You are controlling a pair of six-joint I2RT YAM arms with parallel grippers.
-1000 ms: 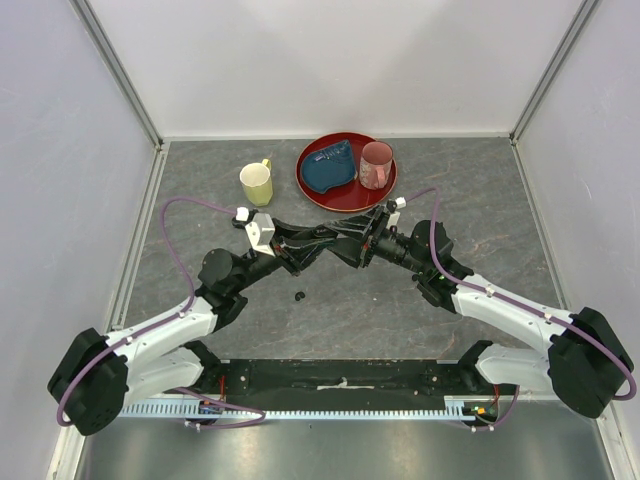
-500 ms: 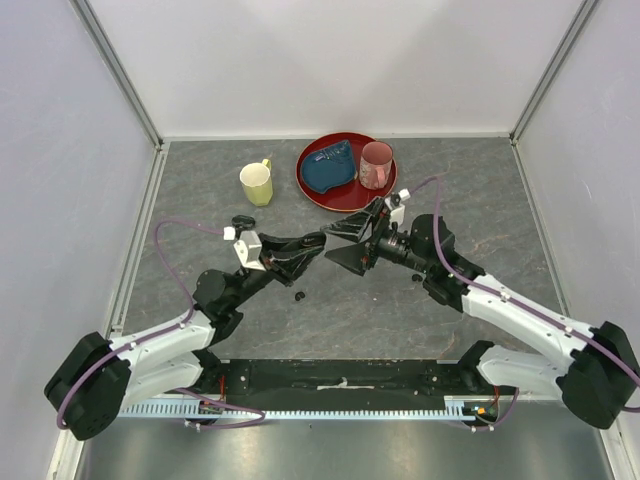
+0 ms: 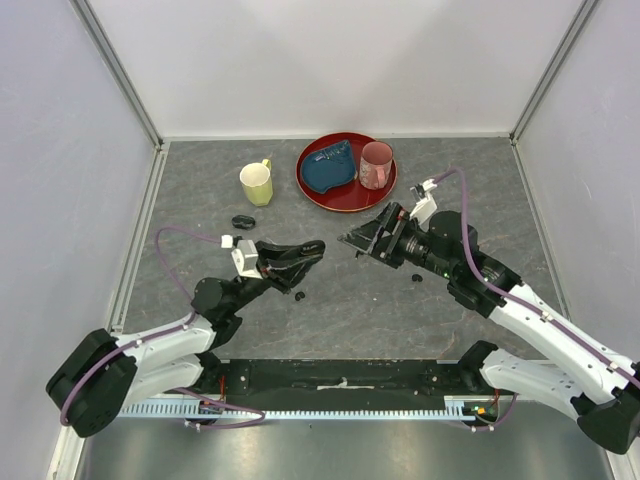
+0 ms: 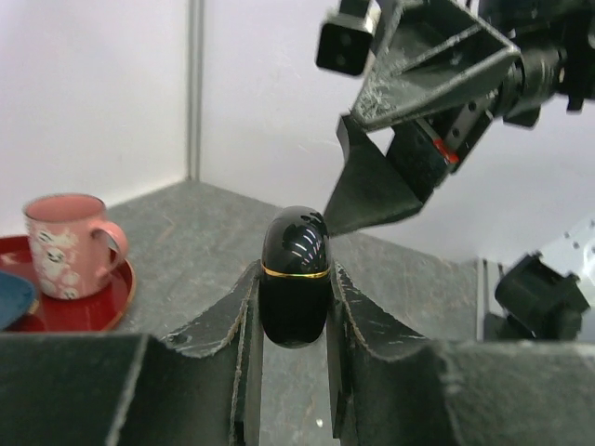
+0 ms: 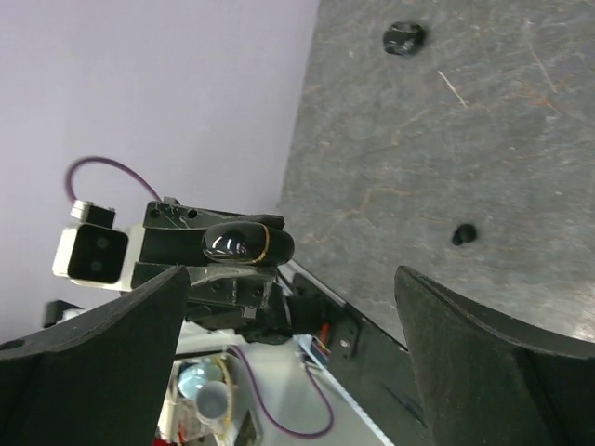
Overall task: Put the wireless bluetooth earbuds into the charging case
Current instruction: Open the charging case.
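My left gripper (image 3: 308, 251) is shut on a glossy black oval charging case (image 4: 294, 253) with a gold band, which looks closed and is held above the table. The case also shows in the right wrist view (image 5: 246, 243). My right gripper (image 3: 358, 235) is open and empty, a short way to the right of the case, with its fingers (image 4: 372, 190) pointing at it. One tiny black earbud (image 3: 299, 295) lies on the table below the left gripper and shows in the right wrist view (image 5: 463, 234). Another small black earbud (image 3: 417, 277) lies under the right arm.
A second black oval case (image 3: 243, 221) lies on the table left of the grippers. A yellow mug (image 3: 257, 184) stands behind it. A red plate (image 3: 345, 197) at the back holds a blue object (image 3: 328, 167) and a pink mug (image 3: 375, 165).
The two grippers were together at the case and have drawn apart. The right gripper backed off to the right, empty. The left gripper sank back left, keeping the case.
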